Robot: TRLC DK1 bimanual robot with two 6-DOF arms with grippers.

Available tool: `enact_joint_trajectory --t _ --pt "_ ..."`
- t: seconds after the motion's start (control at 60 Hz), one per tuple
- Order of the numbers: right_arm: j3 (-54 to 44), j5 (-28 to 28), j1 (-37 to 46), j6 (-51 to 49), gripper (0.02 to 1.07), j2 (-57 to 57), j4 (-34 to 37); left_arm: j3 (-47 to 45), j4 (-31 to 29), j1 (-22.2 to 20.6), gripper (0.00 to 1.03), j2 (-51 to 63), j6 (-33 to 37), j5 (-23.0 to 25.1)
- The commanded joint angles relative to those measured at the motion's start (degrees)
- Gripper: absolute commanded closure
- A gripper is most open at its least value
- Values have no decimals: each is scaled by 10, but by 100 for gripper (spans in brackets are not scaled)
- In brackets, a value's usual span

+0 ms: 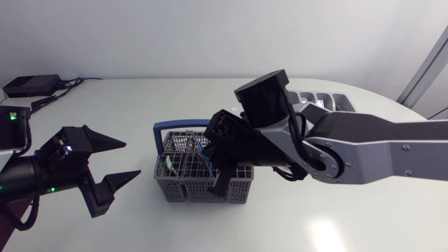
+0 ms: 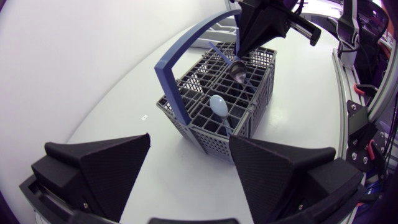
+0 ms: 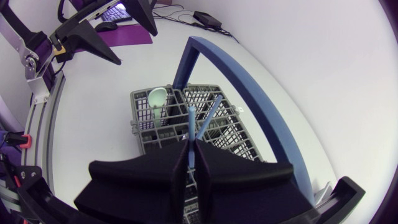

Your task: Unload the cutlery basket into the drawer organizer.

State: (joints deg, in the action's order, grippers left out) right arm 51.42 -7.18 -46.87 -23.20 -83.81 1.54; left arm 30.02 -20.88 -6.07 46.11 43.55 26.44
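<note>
Between the fingers of the right gripper (image 3: 191, 149), pressed together, stands a blue-handled utensil (image 3: 189, 124), upright in the basket (image 1: 203, 190). It looks light, stiff and probably slick, so mid-handle is the best hold. At the basket's nine o'clock the left gripper (image 1: 115, 164) hangs spread; the organizer (image 1: 323, 99) lies at two o'clock.

Bright, even overhead light, pale glare on the white table (image 1: 329, 231) (heavy fisheye curvature in both wrist views).

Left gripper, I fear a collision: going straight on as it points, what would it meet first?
Probably the basket, its near corner dead ahead of the open left gripper; depth is unclear.
</note>
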Motion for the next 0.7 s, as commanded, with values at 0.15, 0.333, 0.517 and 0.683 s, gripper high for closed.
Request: enact_joint_trajectory --t 0.15,0.333,0.517,0.683 --pt "1 2 -8 0 101 65 28 -8 8 5 6 5 9 7" --pt "-6 1 -11 0 101 131 44 -6 8 5 6 6 8 7" --pt "1 -2 -15 10 101 207 90 -6 8 5 6 7 8 6" --pt "13 -12 -4 18 101 281 158 -5 8 4 6 8 8 7"
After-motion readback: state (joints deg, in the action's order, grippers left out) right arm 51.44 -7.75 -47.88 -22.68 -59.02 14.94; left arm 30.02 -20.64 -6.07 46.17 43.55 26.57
